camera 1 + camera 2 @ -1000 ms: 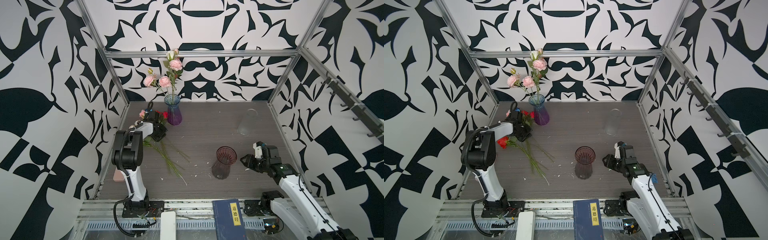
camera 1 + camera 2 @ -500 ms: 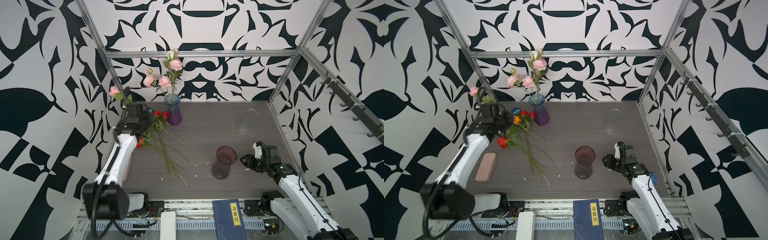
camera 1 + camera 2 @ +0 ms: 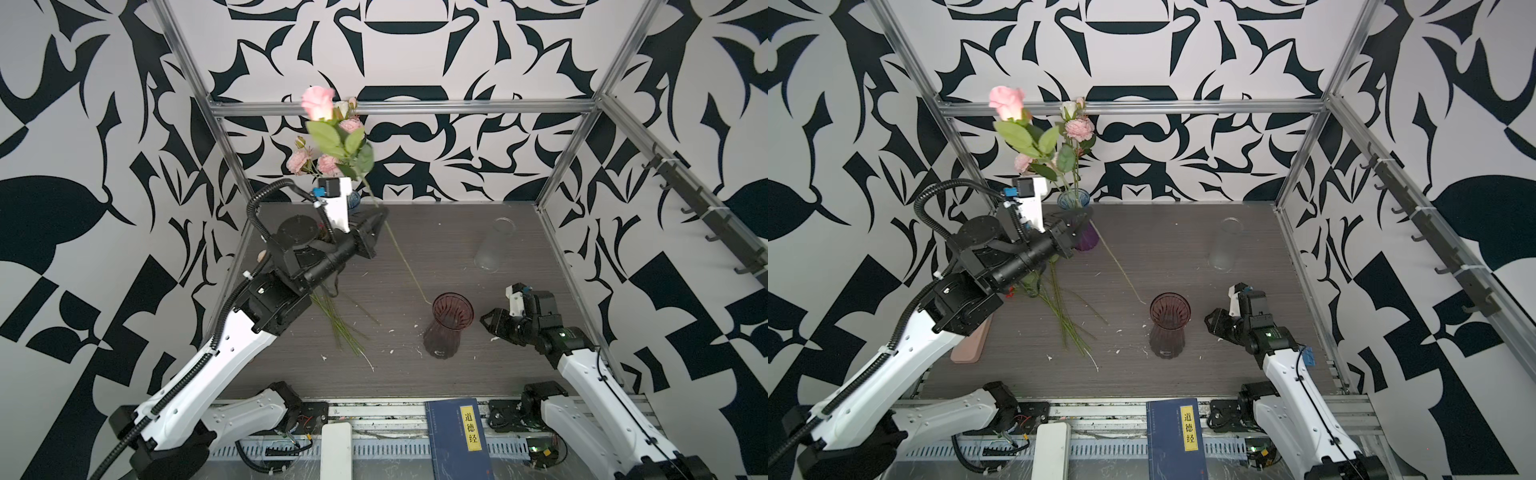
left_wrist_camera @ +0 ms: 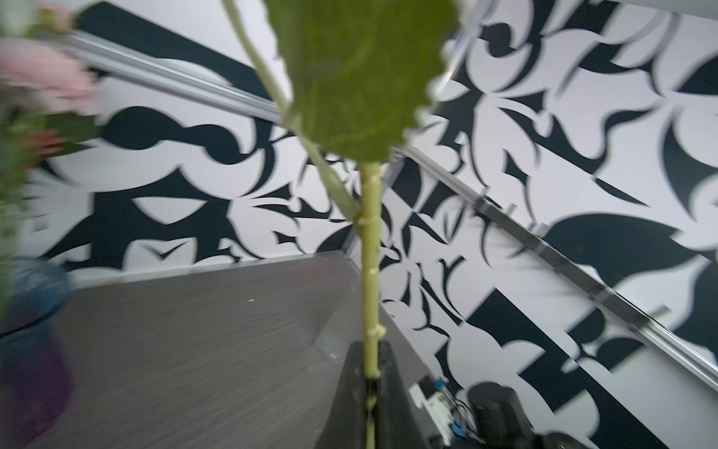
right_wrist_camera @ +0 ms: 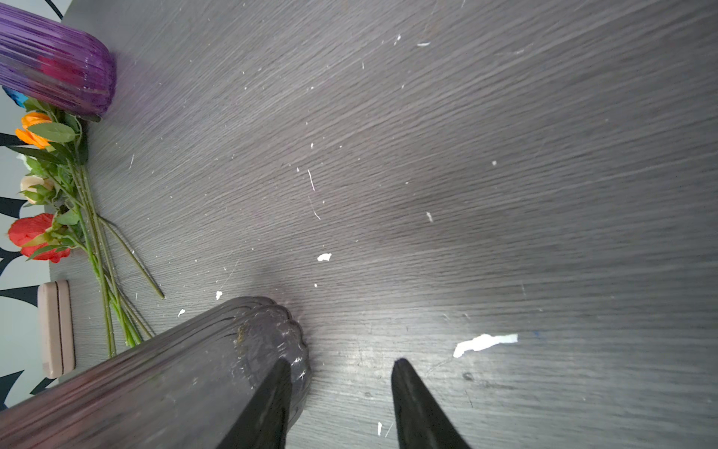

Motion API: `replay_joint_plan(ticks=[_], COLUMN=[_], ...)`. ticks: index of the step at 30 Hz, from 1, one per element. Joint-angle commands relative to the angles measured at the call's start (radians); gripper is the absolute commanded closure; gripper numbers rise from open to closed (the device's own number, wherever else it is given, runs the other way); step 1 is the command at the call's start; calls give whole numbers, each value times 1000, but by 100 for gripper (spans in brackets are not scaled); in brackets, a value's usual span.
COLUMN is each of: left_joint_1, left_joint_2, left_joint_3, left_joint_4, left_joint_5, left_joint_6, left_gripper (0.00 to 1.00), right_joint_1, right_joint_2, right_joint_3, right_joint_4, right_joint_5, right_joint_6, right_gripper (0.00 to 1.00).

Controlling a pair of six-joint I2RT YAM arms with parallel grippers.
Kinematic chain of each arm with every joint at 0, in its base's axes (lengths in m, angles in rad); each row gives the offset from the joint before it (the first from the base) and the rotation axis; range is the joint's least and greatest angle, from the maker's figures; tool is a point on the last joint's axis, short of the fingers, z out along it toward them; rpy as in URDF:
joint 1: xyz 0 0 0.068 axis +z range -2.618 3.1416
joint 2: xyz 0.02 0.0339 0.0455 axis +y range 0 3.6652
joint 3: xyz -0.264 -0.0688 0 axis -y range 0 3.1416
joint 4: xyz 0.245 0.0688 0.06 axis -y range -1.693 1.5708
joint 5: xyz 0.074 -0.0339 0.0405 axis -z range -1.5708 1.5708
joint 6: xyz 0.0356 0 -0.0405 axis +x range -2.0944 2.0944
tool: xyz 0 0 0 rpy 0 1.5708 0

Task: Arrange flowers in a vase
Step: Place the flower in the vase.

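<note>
Left hand (image 3: 377, 218): pressed together on the stem of the pink rose (image 3: 318, 102), with the bloom high and the stem slanting down.
Stem tip: in both top views just short of the rim of the dark vase (image 3: 448, 328), not inside it.
Right hand (image 5: 342, 373): half spread, empty, by the vase's foot; touching or not, I cannot tell.
Other flowers: ruffled pink ones (image 3: 1079, 129) in the blue-purple vase (image 3: 1086, 243) at the back; loose roses (image 5: 42, 186) lying on the bench (image 3: 457, 374).
Doing it well: bring the tip over the mouth first, lower along the stem's own line, and release only once it leans on the rim. The right hand could steady the vase.
</note>
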Motion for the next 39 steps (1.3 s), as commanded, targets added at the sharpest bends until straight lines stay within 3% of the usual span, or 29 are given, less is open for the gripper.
replay_joint_plan(ticks=[1,18,21,24,26,33,39], left_joint_1=[-87,-314,-322,-328,-330,-330,-329], left_joint_2=[35,241,263,253,227,52,-145], left_joint_3=[38,4,-9,-34,-55,-200,-347], left_joint_4=[60,124,117,115,109,68,-37], left_joint_5=[-58,-166,-180,-162,-166,-219,-417], left_joint_6=[156,318,305,308,308,263,197], left_gripper=[100,100,80,43,32,33,37], right_joint_1=[4,4,4,4,4,4,7], right_joint_2=[-8,-20,-22,-35,-50,-92,-52], right_joint_3=[5,3,4,13,42,300,444], right_joint_4=[16,15,11,-10,-37,-189,-296], right_joint_5=[11,-2,-5,-3,-18,-102,-218], right_joint_6=[-8,-7,-7,-7,5,65,121], right_gripper=[54,54,54,54,54,54,57])
